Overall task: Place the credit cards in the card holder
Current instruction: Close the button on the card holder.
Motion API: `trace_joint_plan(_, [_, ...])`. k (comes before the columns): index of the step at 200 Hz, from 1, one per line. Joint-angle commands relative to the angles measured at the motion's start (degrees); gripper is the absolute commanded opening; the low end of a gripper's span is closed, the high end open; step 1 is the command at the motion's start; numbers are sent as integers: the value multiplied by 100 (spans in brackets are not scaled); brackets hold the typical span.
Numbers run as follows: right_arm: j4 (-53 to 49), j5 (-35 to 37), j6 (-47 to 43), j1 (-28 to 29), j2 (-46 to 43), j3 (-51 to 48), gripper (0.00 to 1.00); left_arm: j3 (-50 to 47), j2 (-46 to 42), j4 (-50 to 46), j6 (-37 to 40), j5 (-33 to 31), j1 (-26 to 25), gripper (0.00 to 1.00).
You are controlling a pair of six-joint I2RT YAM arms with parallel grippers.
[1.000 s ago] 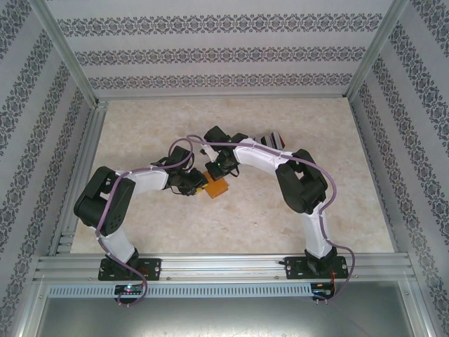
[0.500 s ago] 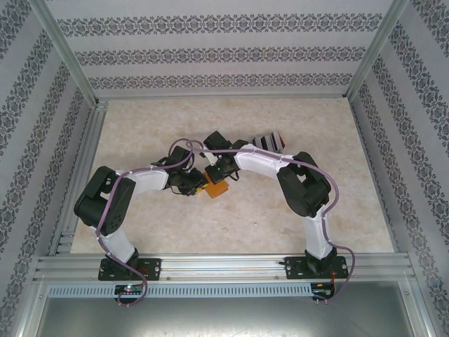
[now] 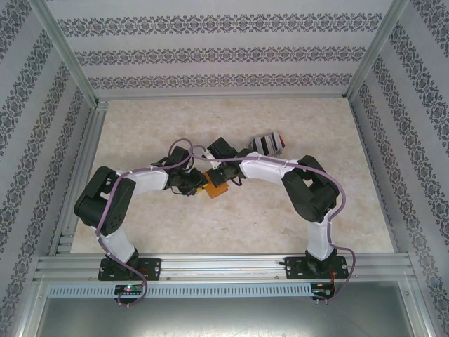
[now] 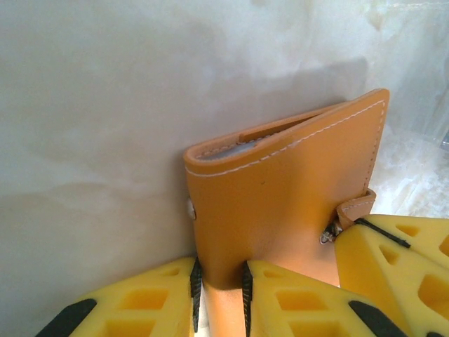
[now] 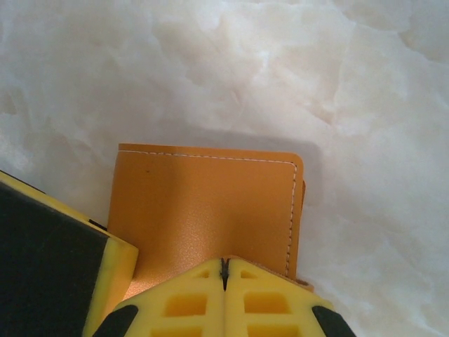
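The card holder (image 3: 216,188) is an orange folded wallet at the table's middle. In the left wrist view the card holder (image 4: 280,196) stands on edge, slightly parted at the top, and my left gripper (image 4: 219,270) is part open around its lower edge. My right gripper (image 5: 224,261) is shut, its tips pressed on the card holder (image 5: 203,203) beside the snap tab (image 4: 354,207). I cannot tell whether it pinches the tab. One right finger (image 4: 393,260) shows next to that tab. The credit cards (image 3: 269,142) lie fanned behind the right arm, partly hidden by it.
Both forearms meet over the table's middle, with purple cables (image 3: 210,160) looping above them. A metal frame rail (image 3: 224,265) runs along the near edge and patterned walls (image 3: 210,53) close in the other sides. Bare marble tabletop (image 3: 140,126) lies to the left.
The right arm's elbow has swung right and toward the near edge, uncovering more of the credit cards. The left arm and the card holder have stayed put.
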Motion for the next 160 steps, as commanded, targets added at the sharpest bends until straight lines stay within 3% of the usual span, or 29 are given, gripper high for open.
trace_joint_plan(1, [-572,103,-98,156,256,-486,4,-150,167,156,-9,-279,-63,25])
trace_joint_plan(160, [726,822,929,864,273,-2172,3,-630,-47,495,364,-785,-83,25])
